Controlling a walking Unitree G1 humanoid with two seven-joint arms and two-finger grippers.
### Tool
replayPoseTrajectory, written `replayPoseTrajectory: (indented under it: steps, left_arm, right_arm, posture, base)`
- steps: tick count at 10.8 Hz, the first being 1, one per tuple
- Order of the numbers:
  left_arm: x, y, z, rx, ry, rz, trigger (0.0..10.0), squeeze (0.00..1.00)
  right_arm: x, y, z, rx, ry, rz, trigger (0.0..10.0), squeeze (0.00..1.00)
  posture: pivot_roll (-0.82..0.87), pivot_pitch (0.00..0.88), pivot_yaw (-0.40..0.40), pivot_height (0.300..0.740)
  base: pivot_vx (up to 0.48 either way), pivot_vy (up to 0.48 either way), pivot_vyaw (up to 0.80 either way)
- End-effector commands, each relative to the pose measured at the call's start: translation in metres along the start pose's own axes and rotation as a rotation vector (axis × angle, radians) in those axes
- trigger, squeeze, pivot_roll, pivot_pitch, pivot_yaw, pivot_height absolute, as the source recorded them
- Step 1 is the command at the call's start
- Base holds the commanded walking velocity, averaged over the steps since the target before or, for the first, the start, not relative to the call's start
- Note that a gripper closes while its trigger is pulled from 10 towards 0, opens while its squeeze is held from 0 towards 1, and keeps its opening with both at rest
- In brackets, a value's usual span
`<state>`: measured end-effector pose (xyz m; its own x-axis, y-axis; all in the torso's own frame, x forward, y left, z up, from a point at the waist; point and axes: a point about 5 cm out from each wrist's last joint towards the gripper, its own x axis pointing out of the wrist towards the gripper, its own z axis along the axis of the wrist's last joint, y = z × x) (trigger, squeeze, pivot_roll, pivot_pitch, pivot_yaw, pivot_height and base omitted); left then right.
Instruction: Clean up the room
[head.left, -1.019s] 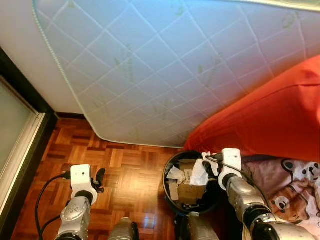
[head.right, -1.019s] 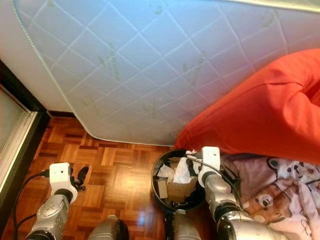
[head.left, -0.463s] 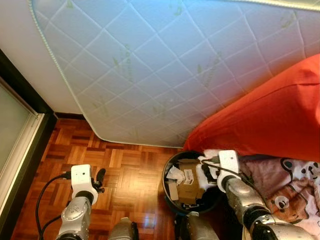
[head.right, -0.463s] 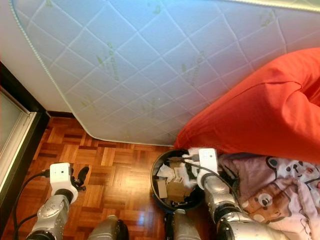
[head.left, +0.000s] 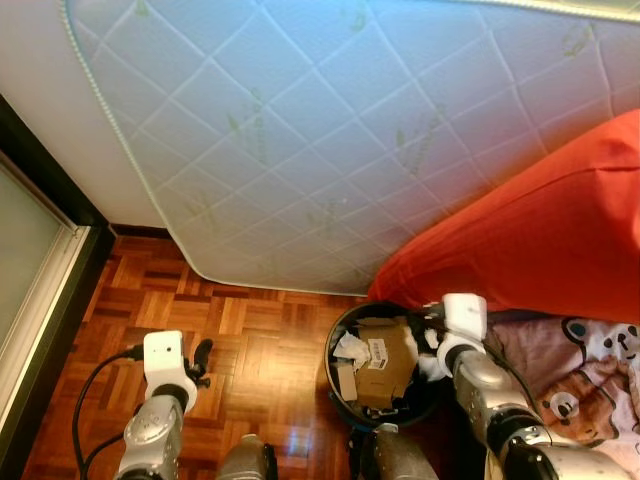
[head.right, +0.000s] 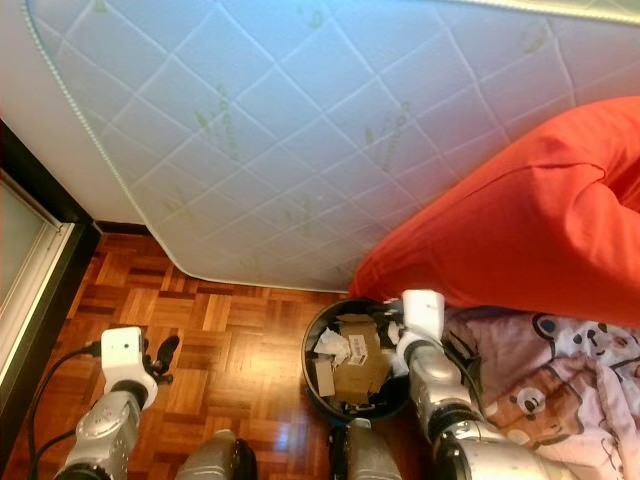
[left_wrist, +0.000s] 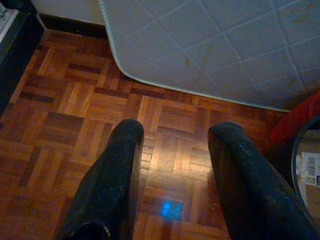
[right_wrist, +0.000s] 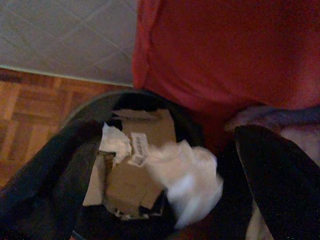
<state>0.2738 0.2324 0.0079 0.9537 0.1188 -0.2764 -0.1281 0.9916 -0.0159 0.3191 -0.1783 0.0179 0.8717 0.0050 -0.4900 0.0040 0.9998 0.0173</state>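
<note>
1. Setting: a bedroom in a home.
2. Quilted white mattress (head.left: 330, 140) standing on edge against the far wall.
3. Red bedding (head.left: 540, 230) and a panda-print blanket (head.left: 585, 365), near right.
4. Wooden parquet floor (head.left: 250, 340); black waste bin (head.left: 345, 400) holding cardboard and paper.
5. Dark-framed sliding door (head.left: 35, 260), left.

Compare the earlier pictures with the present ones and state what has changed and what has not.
The right gripper, earlier holding white crumpled paper above the black bin, has opened; the paper is now falling inside, above the cardboard. The left gripper stays open over the parquet floor. Mattress unchanged.
</note>
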Motion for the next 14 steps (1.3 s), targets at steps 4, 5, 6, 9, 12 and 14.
replayPoseTrajectory:
  steps: [4, 5, 6, 9, 12, 14]
  left_arm:
    - [-0.005, 0.001, -0.009, -0.002, 0.027, 0.006, 10.0, 0.0]
    - [-0.005, 0.001, -0.009, -0.003, 0.027, 0.006, 10.0, 0.0]
    - [-0.005, 0.001, -0.009, -0.003, 0.03, 0.006, 10.0, 0.0]
    - [-0.015, 0.011, -0.029, 0.014, 0.14, 0.048, 10.0, 0.0]
    - [-0.018, 0.019, -0.036, 0.033, 0.191, 0.073, 10.0, 0.0]
    - [-0.019, 0.022, -0.038, 0.036, 0.214, 0.084, 10.0, 0.0]
  right_arm:
    - [-0.003, -0.008, -0.015, 0.039, 0.078, -0.027, 10.0, 1.0]
    - [-0.003, -0.007, -0.011, 0.059, 0.048, -0.01, 10.0, 1.0]
    - [-0.002, -0.006, -0.006, 0.076, 0.017, 0.001, 10.0, 1.0]
    - [-0.006, -0.016, -0.004, 0.166, -0.107, -0.039, 10.0, 0.0]
    - [-0.013, -0.025, -0.023, 0.195, -0.077, -0.07, 10.0, 0.0]
    - [-0.017, -0.032, -0.032, 0.225, -0.068, -0.106, 10.0, 0.0]
  posture:
    - [0.24, 0.279, -0.074, 0.681]
    - [0.24, 0.279, -0.074, 0.681]
    - [0.24, 0.277, -0.073, 0.681]
    - [0.24, 0.21, -0.06, 0.689]
    - [0.24, 0.15, -0.033, 0.739]
    - [0.23, 0.117, -0.024, 0.74]
  base:
    - [0.0, 0.0, 0.0]
    - [0.0, 0.0, 0.0]
    - [0.0, 0.0, 0.0]
    - [0.0, 0.0, 0.0]
    - [0.0, 0.0, 0.0]
    - [0.0, 0.0, 0.0]
